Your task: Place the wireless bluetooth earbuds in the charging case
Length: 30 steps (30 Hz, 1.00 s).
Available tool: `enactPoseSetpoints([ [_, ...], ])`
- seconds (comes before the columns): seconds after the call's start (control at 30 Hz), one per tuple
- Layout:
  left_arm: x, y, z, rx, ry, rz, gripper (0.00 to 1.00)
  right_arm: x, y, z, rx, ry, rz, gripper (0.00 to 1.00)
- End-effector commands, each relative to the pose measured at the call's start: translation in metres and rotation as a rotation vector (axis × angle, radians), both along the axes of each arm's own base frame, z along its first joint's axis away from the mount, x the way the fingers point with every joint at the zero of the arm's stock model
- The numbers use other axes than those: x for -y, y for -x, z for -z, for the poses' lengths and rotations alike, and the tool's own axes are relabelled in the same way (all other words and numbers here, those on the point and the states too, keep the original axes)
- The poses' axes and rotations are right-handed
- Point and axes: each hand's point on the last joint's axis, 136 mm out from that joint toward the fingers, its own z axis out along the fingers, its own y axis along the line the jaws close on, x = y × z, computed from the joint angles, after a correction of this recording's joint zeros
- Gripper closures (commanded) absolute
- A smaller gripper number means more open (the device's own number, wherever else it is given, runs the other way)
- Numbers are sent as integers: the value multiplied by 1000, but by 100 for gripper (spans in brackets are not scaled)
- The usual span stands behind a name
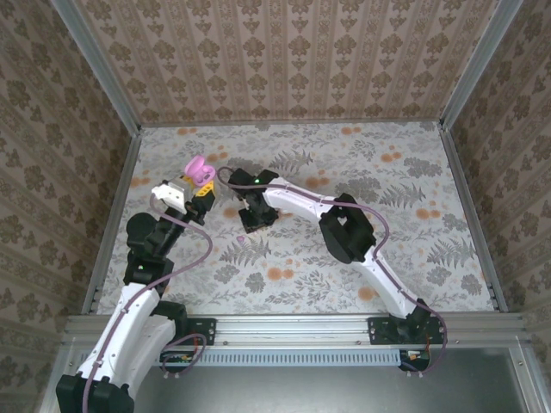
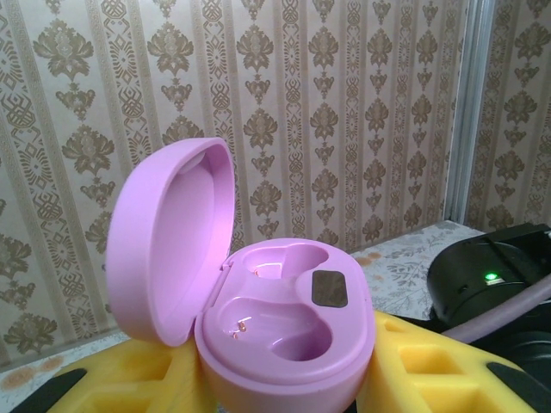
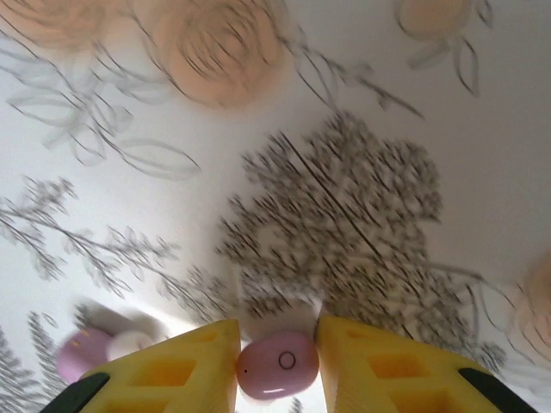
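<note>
Right pincer (image 3: 277, 340): yellow foam-like fingers (image 3: 181, 374) pressed onto a pink earbud (image 3: 277, 368), one pad on each side, pinching it along its long axis. I judge that grip is meant to leave the underside free for dropping it in. The earbud is a smooth, glossy oval with a small ring mark on its face.

A second earbud (image 3: 86, 354) is just beside the finger at picture-left, lying on the table (image 3: 482, 172). It is blurred, pink with a whitish end. I cannot tell whether the pinched one is clear of the surface yet. The table is covered in a matte floral print in grey and orange.

Left pincer (image 2: 288, 383): clamped on the base of the charging case (image 2: 284, 331), yellow pads on both flanks. The case is held upright with the lid swung back, so the wells face up for loading. It is pink glossy plastic and pebble-shaped, with two kidney-shaped wells, both empty. There are small metal contacts in the near well and a dark patch between the wells.

From the top view, the case (image 1: 200, 170) sits in the left pincer (image 1: 196, 188), and the right pincer (image 1: 256, 215) is low over the table, near but apart.

Farthest back is the patterned wallpaper wall (image 2: 344, 103).
</note>
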Motion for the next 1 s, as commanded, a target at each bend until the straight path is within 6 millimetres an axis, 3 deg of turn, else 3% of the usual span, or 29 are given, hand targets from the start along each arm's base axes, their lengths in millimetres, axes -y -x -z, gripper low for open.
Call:
enactPoseSetpoints([
  [0.0,4,4,-9,19,15,30,59,46,14,2,-33,116,76,67],
  [0.3,17,0,-7,10,13,72,59,104,44,-1,-59,62,286,67],
  [0.43,23,-4,-6,4,8,91,59,107,47,-15,-44,-23,329,64],
  [0.63,29,-3,-6,1,9,109,59,118,33,-32,-13,-95,393,62],
  [0.97,35,-2,-4,-2,4,130,59,119,49,-20,-104,-140,433,65],
])
